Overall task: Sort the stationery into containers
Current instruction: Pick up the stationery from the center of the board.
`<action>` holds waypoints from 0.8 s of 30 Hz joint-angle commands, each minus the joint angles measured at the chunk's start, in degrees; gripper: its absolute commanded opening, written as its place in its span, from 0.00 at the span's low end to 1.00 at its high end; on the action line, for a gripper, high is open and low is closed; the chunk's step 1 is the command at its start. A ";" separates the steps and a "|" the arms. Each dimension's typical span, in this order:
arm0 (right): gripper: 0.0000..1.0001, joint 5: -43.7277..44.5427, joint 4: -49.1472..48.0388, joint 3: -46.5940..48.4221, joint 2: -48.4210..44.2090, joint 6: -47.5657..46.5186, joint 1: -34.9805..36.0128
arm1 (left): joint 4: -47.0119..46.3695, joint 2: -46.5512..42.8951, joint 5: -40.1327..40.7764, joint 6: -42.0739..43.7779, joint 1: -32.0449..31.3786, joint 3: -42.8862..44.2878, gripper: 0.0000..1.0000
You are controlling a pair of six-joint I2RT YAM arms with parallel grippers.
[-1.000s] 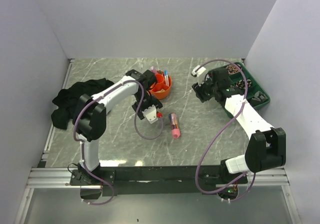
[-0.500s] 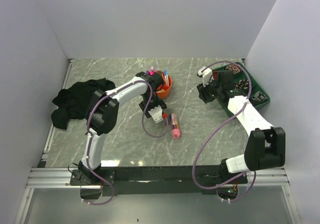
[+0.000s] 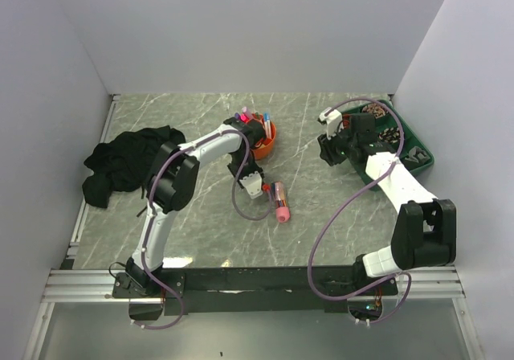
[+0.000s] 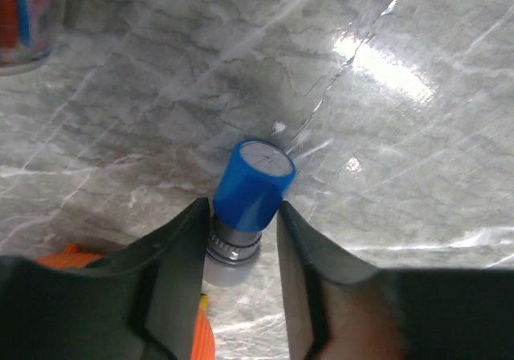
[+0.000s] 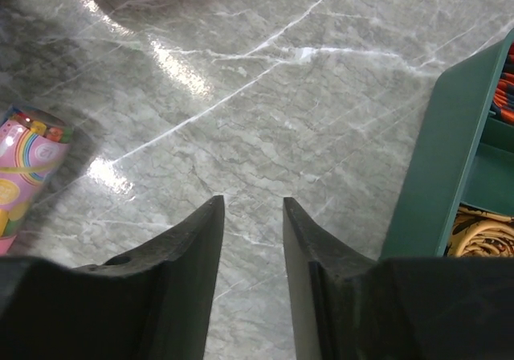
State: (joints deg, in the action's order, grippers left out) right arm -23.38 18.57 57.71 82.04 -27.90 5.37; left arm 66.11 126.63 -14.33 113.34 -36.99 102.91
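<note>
Left jaws tight on blue-capped marker [image 4: 253, 185] by holder [image 3: 269, 142]; right jaws apart beside tray [image 5: 438, 159]

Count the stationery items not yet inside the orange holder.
2: a pink patterned tube lying on the table, and a blue-capped marker in the left gripper. Others may be hidden.

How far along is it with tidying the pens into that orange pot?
Partly done. Several pens already stand in the orange holder. The left gripper is shut on a blue-capped marker near the holder's edge. A pink-capped tube lies on the table, unsorted. The right gripper is open and empty.
</note>
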 commanded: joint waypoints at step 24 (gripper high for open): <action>0.34 -1.76 15.01 12.24 0.22 1.35 -0.79 | -30.26 -21.86 -46.80 -64.25 11.48 0.22 0.11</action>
State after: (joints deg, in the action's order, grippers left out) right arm -23.64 30.85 66.43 82.00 -28.12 5.19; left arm 62.06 109.03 -43.42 83.22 -34.11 108.03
